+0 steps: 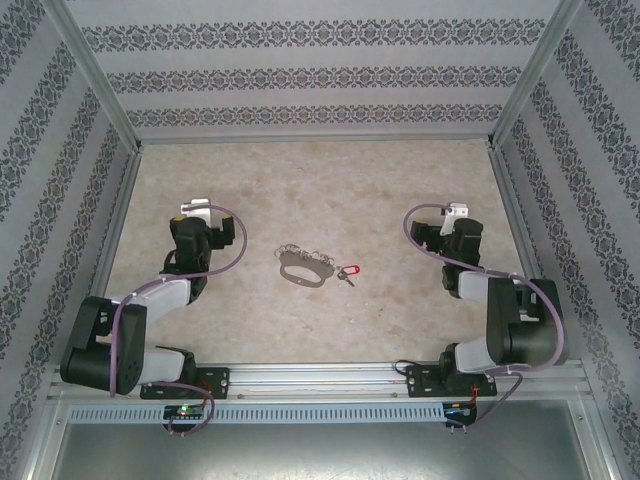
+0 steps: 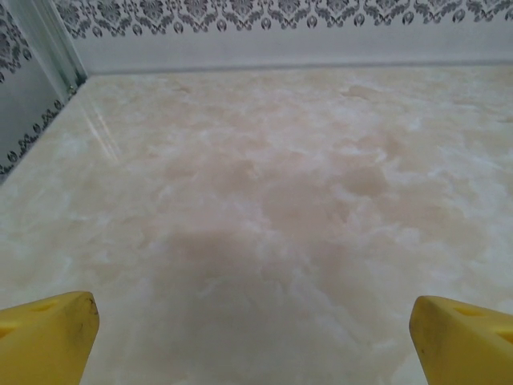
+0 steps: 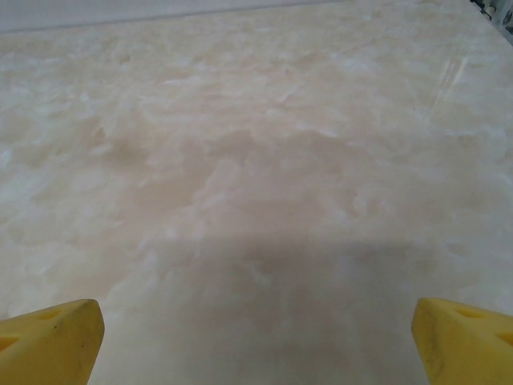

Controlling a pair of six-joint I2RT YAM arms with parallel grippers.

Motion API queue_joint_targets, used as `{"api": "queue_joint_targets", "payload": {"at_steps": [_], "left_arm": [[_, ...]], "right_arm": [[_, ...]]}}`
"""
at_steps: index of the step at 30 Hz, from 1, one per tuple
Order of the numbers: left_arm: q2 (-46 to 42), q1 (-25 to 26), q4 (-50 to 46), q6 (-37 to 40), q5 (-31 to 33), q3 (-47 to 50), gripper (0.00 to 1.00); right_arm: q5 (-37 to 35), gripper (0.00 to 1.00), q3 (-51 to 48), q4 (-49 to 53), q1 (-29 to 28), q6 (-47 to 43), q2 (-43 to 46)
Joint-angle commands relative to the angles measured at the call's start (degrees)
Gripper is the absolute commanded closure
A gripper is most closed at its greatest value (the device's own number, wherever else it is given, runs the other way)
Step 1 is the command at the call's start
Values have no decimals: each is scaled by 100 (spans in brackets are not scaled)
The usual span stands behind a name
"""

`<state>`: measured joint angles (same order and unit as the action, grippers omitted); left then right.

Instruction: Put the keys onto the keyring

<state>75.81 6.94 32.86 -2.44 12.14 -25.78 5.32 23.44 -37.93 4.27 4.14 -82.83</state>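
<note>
The keyring [image 1: 303, 268] is seen lying flat near the middle of the bench [image 1: 300, 170], its small metal rings ranged along the far edge. The keys [image 1: 347, 272] (a tiny red tag with a short dark blade) are set just beside its right end; whether the 2 touch cannot be told.

The left pincer [image 2: 255, 329] is held released, its yellow fingers [image 2: 48, 329] spread wide over bare bench. The right pincer [image 3: 256, 333] is likewise released, and nothing is grasped by either. Both are placed well apart from the things, 1 to each side.

The key is judged very light and stiff, easily skidded across the smooth surface. The red tag is judged the best place to take hold, since the thin blade would likely slip. The keyring body is judged flat and light, so it should be pinned or gripped at the end away from the rings, leaving 1 ring free.
</note>
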Motion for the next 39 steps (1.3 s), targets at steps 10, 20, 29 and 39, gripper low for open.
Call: {"api": "queue_joint_targets", "payload": {"at_steps": [10, 20, 29, 39], "left_arm": [[623, -401, 1222, 415, -816, 330, 0], [1492, -668, 1994, 190, -1025, 336, 0], [1498, -674, 2017, 197, -1016, 339, 0], [1504, -676, 2035, 193, -1021, 346, 0]], "right_arm": [[-781, 2, -136, -1373, -471, -193, -419], [-802, 2, -129, -1287, -533, -260, -362], [-717, 2, -104, -1251, -524, -274, -374], [-622, 2, -95, -1244, -480, -255, -374]]}}
